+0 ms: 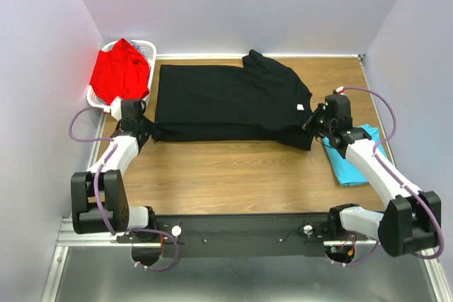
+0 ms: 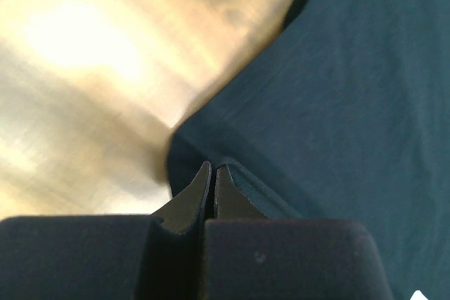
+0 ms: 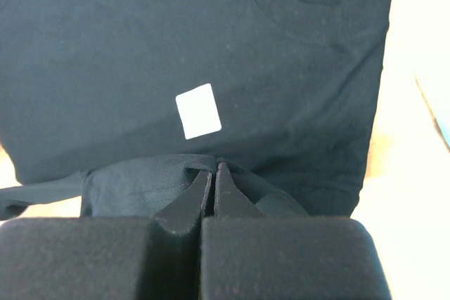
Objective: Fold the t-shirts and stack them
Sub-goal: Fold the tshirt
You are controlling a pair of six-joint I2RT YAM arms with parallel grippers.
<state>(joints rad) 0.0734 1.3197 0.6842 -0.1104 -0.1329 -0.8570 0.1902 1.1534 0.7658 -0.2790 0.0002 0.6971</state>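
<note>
So you're early: left gripper (image 2: 213, 172) and right gripper (image 3: 213, 172) each clamp the half-folded black t-shirt (image 1: 226, 100) mid-frame; turquoise t-shirt (image 1: 350, 166) lies lower right, red t-shirt (image 1: 119, 74) in the basket (image 1: 147, 47) upper left, nothing stacked.

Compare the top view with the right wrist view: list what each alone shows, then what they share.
Top only: the red shirt in the basket and the left gripper at the left edge of the black shirt. Right wrist only: close up, the right gripper shut on a bunched fold of that shirt, with the collar beyond. Both: the black shirt, its white label, the turquoise shirt, the right gripper and the table.
</note>
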